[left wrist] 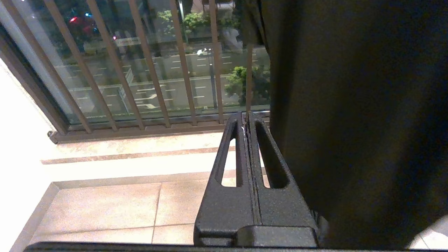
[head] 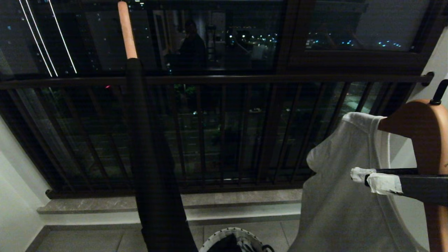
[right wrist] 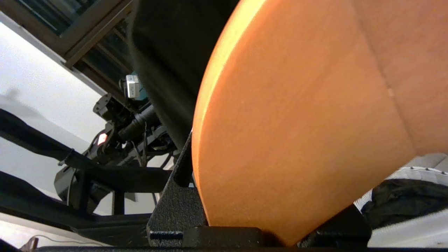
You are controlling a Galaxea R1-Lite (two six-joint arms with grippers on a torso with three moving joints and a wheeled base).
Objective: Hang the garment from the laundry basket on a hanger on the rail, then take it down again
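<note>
The right gripper (head: 376,178) is clamped on the wooden hanger (head: 428,140), whose broad body fills the right wrist view between the two fingers. A white garment (head: 346,196) drapes over the hanger's near shoulder, toward nine o'clock of the gripper, its long axis falling to six. The rail is out of frame (presumably above, where the hook (head: 439,92) points, about one o'clock). The laundry basket (head: 234,241) sits at eight o'clock. The left gripper (left wrist: 247,120), fingers pressed together, is parked beside a dark hanging cloth (head: 154,175).
</note>
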